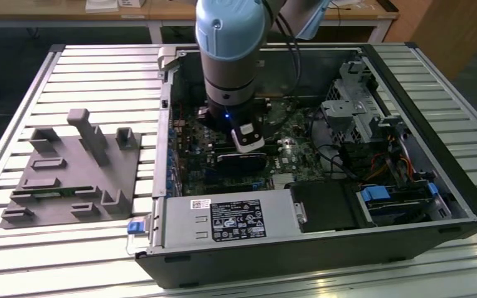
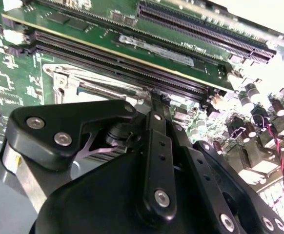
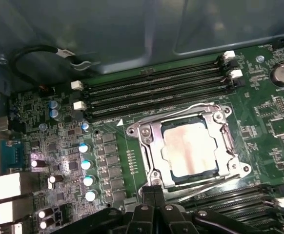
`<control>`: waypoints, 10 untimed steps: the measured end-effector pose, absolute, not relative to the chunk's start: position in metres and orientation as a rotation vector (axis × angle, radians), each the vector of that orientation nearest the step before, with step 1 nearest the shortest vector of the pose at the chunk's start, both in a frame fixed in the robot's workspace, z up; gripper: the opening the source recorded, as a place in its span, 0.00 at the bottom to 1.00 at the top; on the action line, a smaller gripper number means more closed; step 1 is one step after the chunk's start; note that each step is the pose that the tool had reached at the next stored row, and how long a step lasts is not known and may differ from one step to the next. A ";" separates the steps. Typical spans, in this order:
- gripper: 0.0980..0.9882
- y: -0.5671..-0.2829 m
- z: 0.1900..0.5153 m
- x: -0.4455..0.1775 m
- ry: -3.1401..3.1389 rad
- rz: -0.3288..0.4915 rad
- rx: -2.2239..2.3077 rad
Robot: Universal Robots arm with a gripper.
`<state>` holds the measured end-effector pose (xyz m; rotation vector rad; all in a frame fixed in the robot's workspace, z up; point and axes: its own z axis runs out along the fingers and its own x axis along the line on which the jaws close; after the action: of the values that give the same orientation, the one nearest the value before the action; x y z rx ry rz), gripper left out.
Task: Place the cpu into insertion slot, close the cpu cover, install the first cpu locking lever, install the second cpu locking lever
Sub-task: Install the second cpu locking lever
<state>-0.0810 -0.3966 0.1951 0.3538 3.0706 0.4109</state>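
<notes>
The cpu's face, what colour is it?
Pale silvery-tan on the cpu, framed by the cpu cover; it shows best in the first wrist view.

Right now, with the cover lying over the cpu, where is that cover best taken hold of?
Probably by the cpu cover frame edge nearest the gripper, coming from above. It lies flat around the cpu, so only its thin rim strips offer purchase; the window leaves the chip face bare.

in the exterior view the arm point(image 1: 230, 68) hides the middle of the motherboard point(image 1: 292, 155). in the second wrist view the gripper point(image 2: 154, 100) covers most of the insertion slot point(image 2: 71, 80). its fingers are closed.
</notes>
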 end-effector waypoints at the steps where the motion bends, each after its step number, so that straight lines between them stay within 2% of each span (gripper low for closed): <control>1: 0.01 -0.397 0.194 -0.082 3.070 0.415 0.354; 10: 0.01 -0.397 0.198 -0.083 3.070 0.423 0.354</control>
<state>-0.0829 -0.3966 0.1978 0.3540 3.0698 0.4228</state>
